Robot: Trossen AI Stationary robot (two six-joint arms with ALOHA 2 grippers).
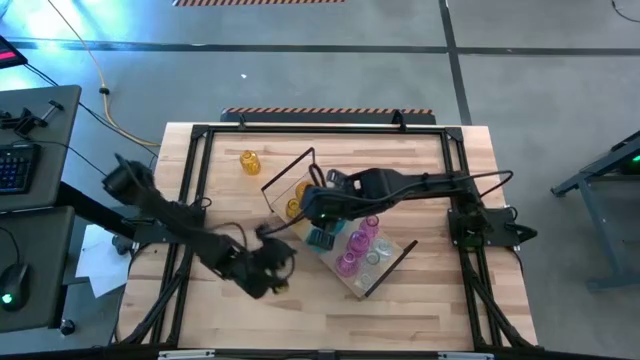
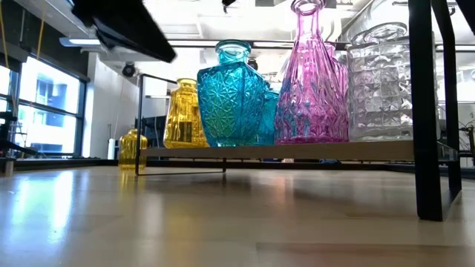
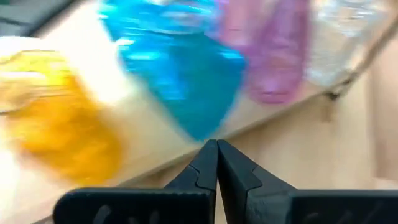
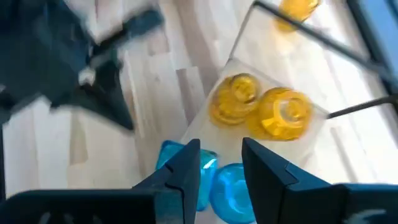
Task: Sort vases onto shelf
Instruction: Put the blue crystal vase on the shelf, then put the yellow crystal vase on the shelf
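Observation:
The shelf (image 1: 392, 262) lies slantwise on the middle of the table. On it stand two yellow vases (image 4: 283, 115), teal vases (image 2: 230, 93), pink vases (image 2: 310, 81) and clear ones (image 2: 378, 81), each on its base. One more yellow vase (image 1: 250, 162) stands alone on the table at the far left. My right gripper (image 4: 221, 155) hangs open above the shelf's teal and yellow vases, touching nothing. My left gripper (image 3: 216, 168) is shut and empty, off the shelf's near-left side (image 1: 288, 250), pointing at the teal vase.
A black frame (image 1: 190, 200) runs round the table's edges. The shelf's black end loop (image 2: 427, 111) stands close in the low view. Bare wood lies at the table's near edge and far right. A desk with a keyboard (image 1: 15, 165) stands left of the table.

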